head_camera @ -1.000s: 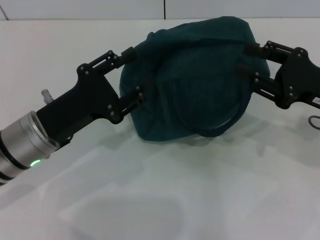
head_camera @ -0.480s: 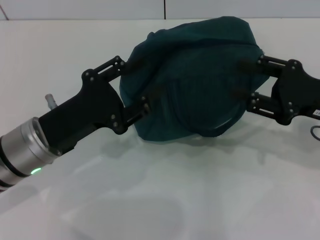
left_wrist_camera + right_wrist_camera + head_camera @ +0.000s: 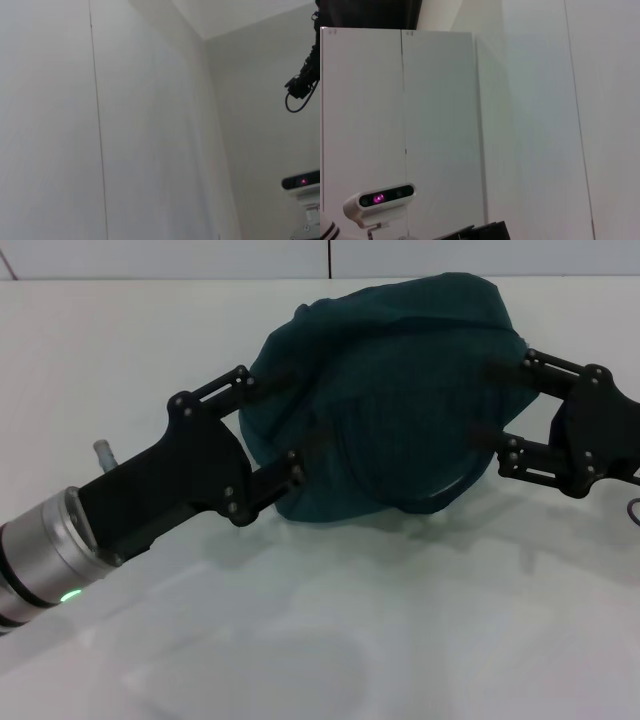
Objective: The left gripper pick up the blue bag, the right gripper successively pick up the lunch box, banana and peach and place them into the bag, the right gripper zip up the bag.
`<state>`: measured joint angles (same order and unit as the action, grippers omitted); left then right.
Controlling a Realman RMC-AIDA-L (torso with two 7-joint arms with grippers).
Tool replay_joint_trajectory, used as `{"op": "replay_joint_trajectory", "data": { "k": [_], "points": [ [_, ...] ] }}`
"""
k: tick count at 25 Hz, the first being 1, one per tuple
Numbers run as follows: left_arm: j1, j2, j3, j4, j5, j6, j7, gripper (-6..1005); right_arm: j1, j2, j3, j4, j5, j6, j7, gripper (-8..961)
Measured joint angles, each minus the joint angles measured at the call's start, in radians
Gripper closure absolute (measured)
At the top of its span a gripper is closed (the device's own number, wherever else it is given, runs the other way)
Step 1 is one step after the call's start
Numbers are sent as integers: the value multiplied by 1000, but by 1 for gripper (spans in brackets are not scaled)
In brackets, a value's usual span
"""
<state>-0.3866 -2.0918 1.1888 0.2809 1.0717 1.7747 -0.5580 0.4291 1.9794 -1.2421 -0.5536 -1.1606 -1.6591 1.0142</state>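
The blue bag (image 3: 385, 400) lies as a rounded, bulging mound on the white tabletop (image 3: 420, 620), toward the far side and slightly right of centre in the head view. Its fabric is creased, with a curved seam line running across the near face.

Head view: the left gripper (image 3: 285, 420) reaches in from the near left on a silver wrist with a green light lit. Its jaws are part open, one finger over the bag's upper left edge, the other over its lower left edge. The right gripper (image 3: 490, 400) comes in from the right. Its jaws are spread wide, the far finger over the bag's upper right side, the near finger over its lower right side. Both grippers bracket the bag from opposite ends. No lunch box, banana or peach is visible on the tabletop.

Left wrist view: only pale wall panels, a dark cabled fixture (image 3: 303, 85) and a small camera unit (image 3: 301, 182) with a pink light. Bag and fingers not shown.

Right wrist view: pale cabinet panels and a white camera unit (image 3: 380, 199) with a pink light. Bag not shown.
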Motion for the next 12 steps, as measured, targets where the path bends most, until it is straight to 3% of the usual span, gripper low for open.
{"op": "replay_joint_trajectory", "data": {
  "k": [12],
  "points": [
    [6,-1,0,-7,2,29,13,429,-3,-1,6,-1,-1,-22,-12,247]
  ]
}}
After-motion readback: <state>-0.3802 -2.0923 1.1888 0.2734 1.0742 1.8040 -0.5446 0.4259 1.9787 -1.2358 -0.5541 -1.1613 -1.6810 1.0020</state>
